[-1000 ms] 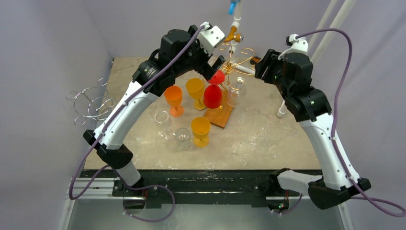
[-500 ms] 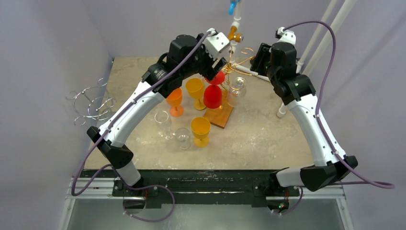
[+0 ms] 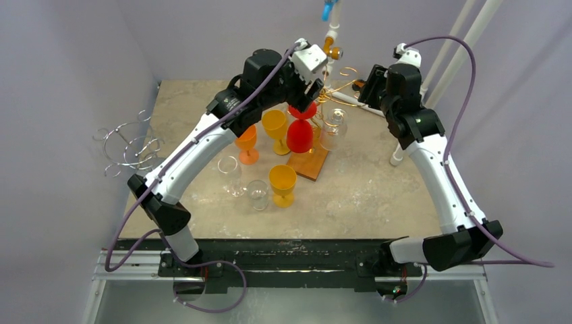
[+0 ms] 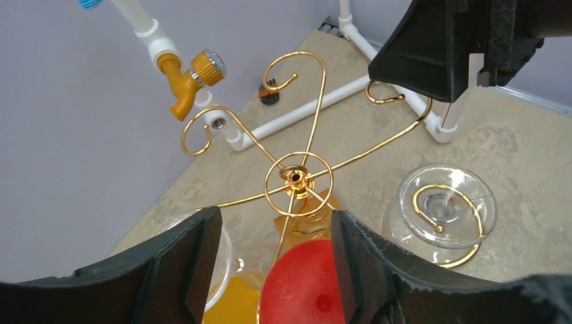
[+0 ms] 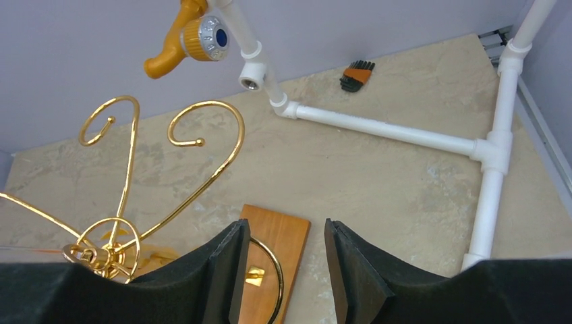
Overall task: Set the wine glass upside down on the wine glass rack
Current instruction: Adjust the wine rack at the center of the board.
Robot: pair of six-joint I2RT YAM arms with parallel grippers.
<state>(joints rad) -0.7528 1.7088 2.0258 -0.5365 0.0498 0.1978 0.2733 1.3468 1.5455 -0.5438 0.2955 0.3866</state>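
Clearly the red glass (image 3: 299,135) is bowl-down at the gold rack (image 4: 295,177), its foot (image 4: 303,287) uppermost, above the wooden base on the worktop (image 3: 378,182). Whether it is seated on a hook I cannot tell. Just above it the left pincer (image 4: 275,217) is spread, its fingers to either side of the foot. A gap shows on one side, so I judge it unclamped. Beyond the rack, the right pincer (image 5: 284,226) is spread and empty.

The glass looks light, stiff and smooth, and probably brittle at the stem. Its foot is a thin, slick disc that could slide from flat pads. The stem just under the foot seems the surer hold, with a gentle squeeze. On wire, it may swing if nudged.
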